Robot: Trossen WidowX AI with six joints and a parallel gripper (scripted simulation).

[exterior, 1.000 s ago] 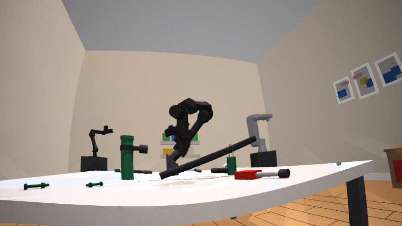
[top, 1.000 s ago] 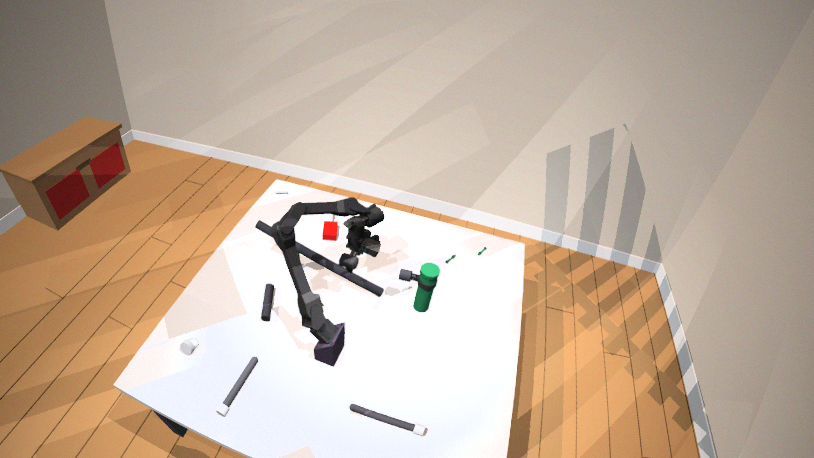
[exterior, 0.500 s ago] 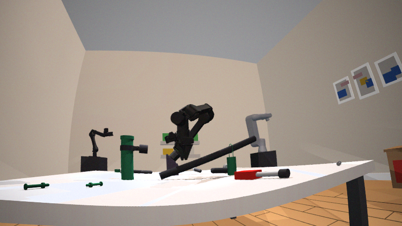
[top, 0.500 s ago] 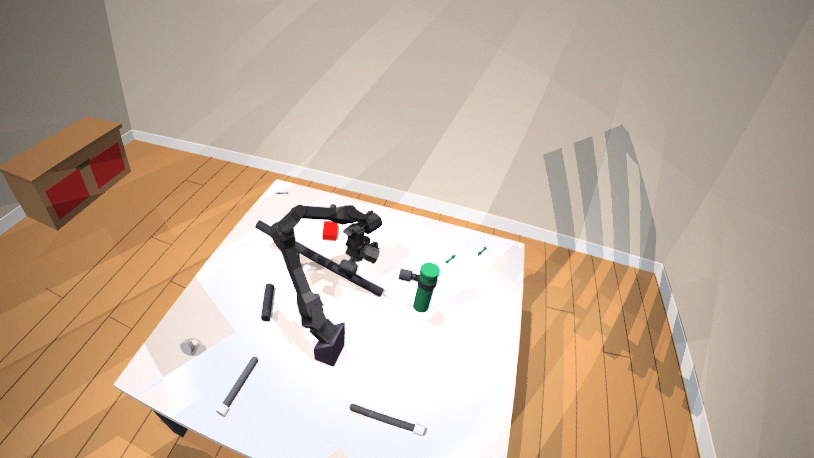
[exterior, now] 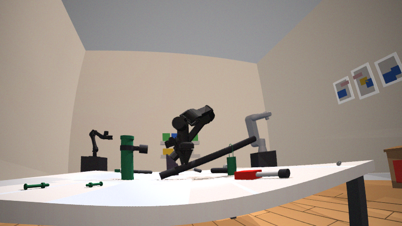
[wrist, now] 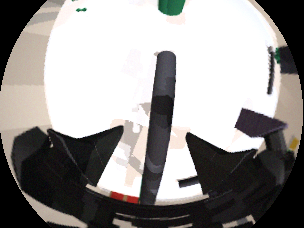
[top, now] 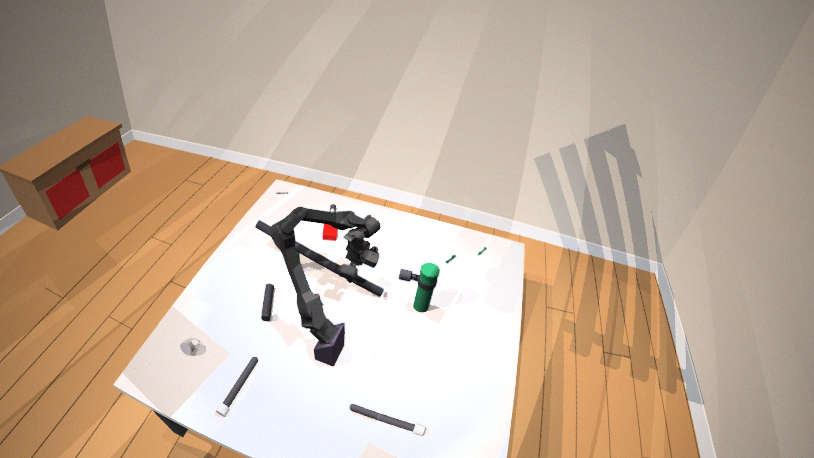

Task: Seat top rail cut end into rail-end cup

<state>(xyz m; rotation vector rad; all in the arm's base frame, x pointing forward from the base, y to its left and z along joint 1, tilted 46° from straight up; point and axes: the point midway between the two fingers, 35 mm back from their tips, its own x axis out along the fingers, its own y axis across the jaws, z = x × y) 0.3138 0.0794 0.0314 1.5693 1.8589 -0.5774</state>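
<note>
The dark fence rail [top: 321,260] [exterior: 208,158] [wrist: 165,80] slopes through the wire loop on the small green post [exterior: 231,166]. Its far end is high and its cut end is down at the table, short of the big green post [top: 422,300] [exterior: 127,167] [wrist: 171,6]. The black brace band [exterior: 127,147] is up near the post cap, with the rail-end cup [top: 405,275] [exterior: 143,148] pointing towards the rail side, above the cut end's level. My gripper [top: 350,273] [exterior: 184,163] [wrist: 155,132] is open over the rail's lower part, one finger each side; contact is unclear.
A red-headed mallet [top: 330,232] [exterior: 248,174] lies beyond the rail. Two green bolts [top: 450,258] [top: 482,250] lie behind the big post. A short dark bar [top: 267,301] and two white-ended rods [top: 240,382] [top: 384,417] lie around the arm's base [top: 330,346].
</note>
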